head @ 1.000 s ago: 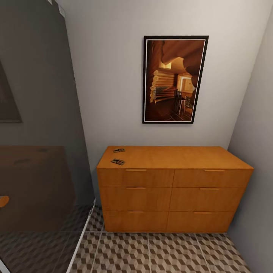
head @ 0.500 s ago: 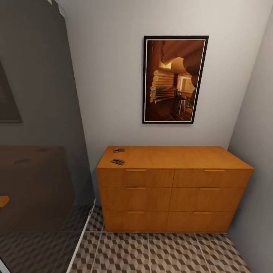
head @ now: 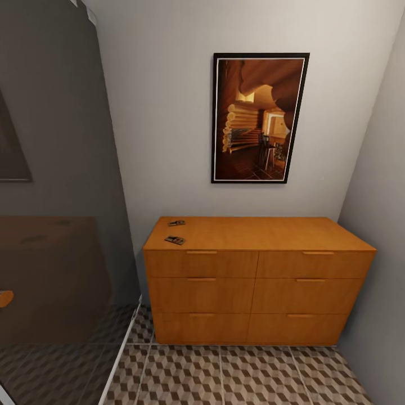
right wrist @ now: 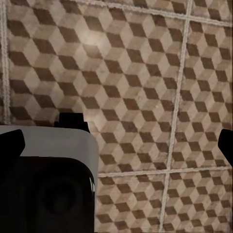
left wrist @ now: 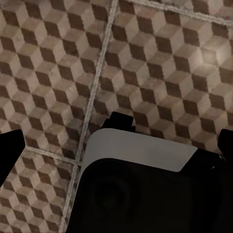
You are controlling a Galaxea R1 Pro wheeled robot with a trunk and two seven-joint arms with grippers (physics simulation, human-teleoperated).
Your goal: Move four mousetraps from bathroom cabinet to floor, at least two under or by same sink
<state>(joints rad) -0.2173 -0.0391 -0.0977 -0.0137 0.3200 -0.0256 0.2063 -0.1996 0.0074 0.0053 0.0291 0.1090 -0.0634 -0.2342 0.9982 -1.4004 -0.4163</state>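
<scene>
Nothing had shifted since the earlier frames: two mousetraps lay on the cabinet top's left end; both grippers, fingertips wide apart, apparently empty, faced the bathroom floor.

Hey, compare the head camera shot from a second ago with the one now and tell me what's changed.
Nothing visibly changed. The two mousetraps lie at the same spots on the left end of the cabinet top, all drawers shut, the framed picture and the bathroom floor sit where they were, and the view has not shifted.
</scene>
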